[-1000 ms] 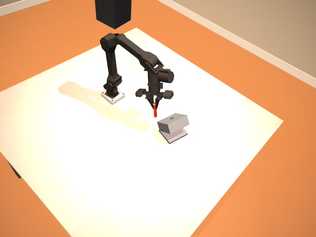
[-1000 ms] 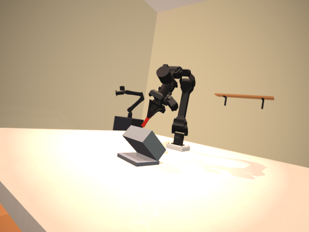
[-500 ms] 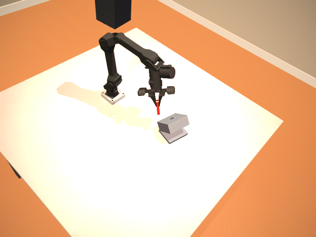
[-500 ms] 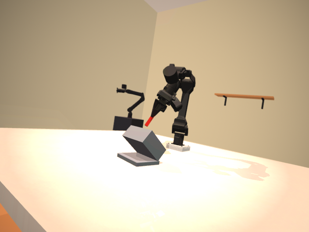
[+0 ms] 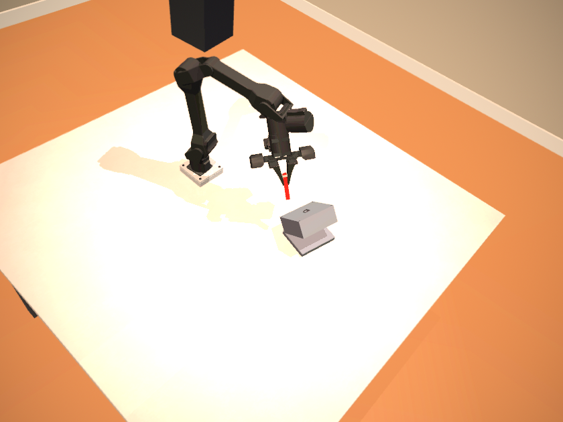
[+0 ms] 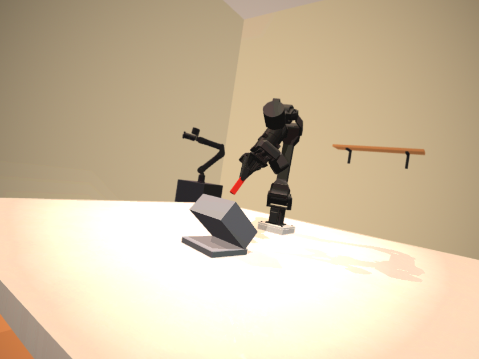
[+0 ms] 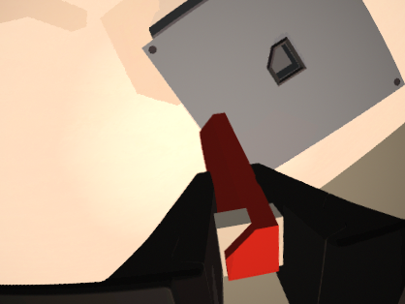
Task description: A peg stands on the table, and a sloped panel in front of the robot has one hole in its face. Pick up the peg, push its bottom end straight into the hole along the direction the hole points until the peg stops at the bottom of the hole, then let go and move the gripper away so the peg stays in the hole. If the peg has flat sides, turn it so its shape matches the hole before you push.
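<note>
The peg (image 7: 231, 171) is a red bar with flat sides, off the table and pinched near its upper end between the 2 fingers of the gripper (image 5: 284, 174). The jaws are pressed onto it, not closed on air. Most of its length sticks out below the fingertips, which leaves the bottom end free to enter a hole without the fingers meeting the panel first.

In the exterior view the peg (image 6: 236, 186) hangs tilted, its lower end pointing down and toward the panel (image 6: 214, 207), with air between the 2. That lean roughly matches the slope of the face, probably so the peg's axis lines up with the direction the hole points.

From the wrist view, the hole (image 7: 285, 61) sits in the grey face, up and to the right of the peg tip, so the tip is not yet over it. The hole shows flat edges with a clipped corner; whether the peg's section is turned to match, I cannot tell.

The panel (image 5: 308, 219) rests on a small base plate on the table (image 5: 136, 295), right of and nearer than the arm's base (image 5: 200, 172). I judge this the approach step: the tip needs to shift over the hole, then a straight push along the hole's axis.
</note>
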Controlling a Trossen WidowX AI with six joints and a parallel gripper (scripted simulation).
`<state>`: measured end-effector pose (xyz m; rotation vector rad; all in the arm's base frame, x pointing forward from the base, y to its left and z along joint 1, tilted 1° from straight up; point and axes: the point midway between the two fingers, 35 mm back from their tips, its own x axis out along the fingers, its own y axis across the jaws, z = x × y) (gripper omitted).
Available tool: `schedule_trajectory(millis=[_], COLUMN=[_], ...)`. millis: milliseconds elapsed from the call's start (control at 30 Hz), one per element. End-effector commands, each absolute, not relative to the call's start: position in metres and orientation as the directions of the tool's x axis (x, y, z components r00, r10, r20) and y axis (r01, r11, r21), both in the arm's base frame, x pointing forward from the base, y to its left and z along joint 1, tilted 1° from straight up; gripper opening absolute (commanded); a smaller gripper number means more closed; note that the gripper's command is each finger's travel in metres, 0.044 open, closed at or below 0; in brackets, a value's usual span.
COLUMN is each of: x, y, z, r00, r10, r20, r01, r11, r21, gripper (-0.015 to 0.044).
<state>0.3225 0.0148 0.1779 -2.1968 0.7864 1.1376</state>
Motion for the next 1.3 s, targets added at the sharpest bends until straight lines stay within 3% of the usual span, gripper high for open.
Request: schedule_trajectory(millis=[0, 1267], x=[0.321, 0.336], y=[0.020, 0.049], z=[0.179, 0.167], r00=[0.490, 0.587], r10=[-0.249, -0.212], r20=[-0.836, -0.781], r01=[-0.664, -0.390], r11=[-0.727, -0.920], r21=[-0.173, -0.043], gripper=[0.0000, 0.0000])
